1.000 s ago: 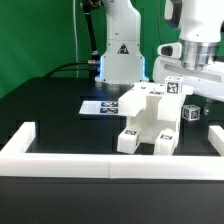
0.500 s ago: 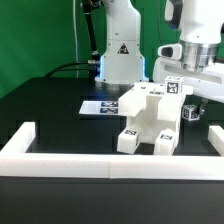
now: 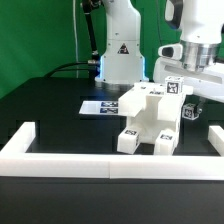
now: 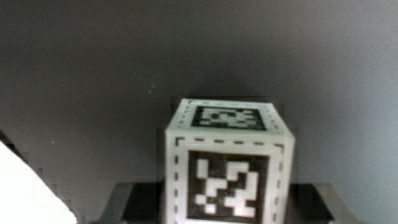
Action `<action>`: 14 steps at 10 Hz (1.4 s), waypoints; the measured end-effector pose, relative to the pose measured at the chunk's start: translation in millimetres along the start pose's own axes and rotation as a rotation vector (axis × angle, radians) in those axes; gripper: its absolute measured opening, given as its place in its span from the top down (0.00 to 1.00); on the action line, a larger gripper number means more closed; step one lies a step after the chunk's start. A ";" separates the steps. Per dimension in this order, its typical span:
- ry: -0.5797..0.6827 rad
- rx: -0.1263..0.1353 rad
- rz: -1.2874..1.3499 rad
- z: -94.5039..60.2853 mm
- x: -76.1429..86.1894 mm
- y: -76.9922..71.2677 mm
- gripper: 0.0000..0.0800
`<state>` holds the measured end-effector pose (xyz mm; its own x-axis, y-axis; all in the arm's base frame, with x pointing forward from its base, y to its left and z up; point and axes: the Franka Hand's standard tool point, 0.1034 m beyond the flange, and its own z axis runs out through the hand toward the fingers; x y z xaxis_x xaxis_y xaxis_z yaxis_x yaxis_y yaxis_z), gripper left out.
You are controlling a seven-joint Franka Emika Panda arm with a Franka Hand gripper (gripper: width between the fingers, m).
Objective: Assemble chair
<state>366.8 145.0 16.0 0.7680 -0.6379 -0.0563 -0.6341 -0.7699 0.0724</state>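
A: What sits nearest in the exterior view?

B: The border wall (image 3: 110,162), running across at 6 o'clock. Behind it, mid-table, stands the part-built chair (image 3: 148,120).

A: And the gripper (image 3: 188,103)?

B: At 3 o'clock of the chair, low over the table. The wrist view shows its fingers (image 4: 128,200) clenched on a small tagged block (image 4: 228,170), which stands upright.

A: Farther back?

B: The marker board (image 3: 98,105) at 10 o'clock, then the robot base (image 3: 120,55).

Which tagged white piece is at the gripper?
The small block at the exterior view's right, apart from the big chair assembly; the gripper is right over it.
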 end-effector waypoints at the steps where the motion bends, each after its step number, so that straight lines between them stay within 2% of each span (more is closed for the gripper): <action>1: 0.000 0.000 -0.002 0.0 -0.2 -0.1 0.64; 4: -0.006 0.006 -0.043 -7.3 -2.9 0.1 0.64; 6: -0.040 0.008 -0.065 -26.3 -10.8 -1.4 0.64; 8: -0.054 0.037 -0.082 -51.7 -9.5 -6.3 0.64; 10: -0.067 0.054 -0.094 -70.1 -9.5 -7.7 0.64; 12: -0.069 0.082 -0.137 -90.1 4.0 -6.3 0.64; 13: -0.068 0.086 -0.142 -96.7 11.3 -9.3 0.64; 14: -0.065 0.085 -0.144 -94.6 10.3 -9.2 0.64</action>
<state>389.0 147.4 109.0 0.8456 -0.5191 -0.1245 -0.5258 -0.8502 -0.0256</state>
